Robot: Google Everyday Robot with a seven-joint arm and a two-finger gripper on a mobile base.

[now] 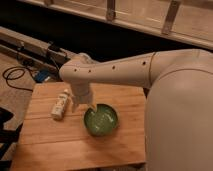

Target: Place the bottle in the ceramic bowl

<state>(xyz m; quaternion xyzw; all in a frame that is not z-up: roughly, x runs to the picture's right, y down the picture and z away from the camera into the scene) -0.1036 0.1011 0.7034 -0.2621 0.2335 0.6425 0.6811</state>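
The bottle (60,106) lies on the table (45,145), left of the ceramic bowl (101,120). The hand (82,101) points down between them, just beside the bottle; its spread cannot be told. The arm (125,70) hides the table's right edge.

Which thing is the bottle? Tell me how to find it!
Look at the square wooden table. On its left part, a small cream plastic bottle rests, left of the round glossy green ceramic bowl and the white robot gripper hanging between them. It is the only pale, narrow-necked thing on the wood.
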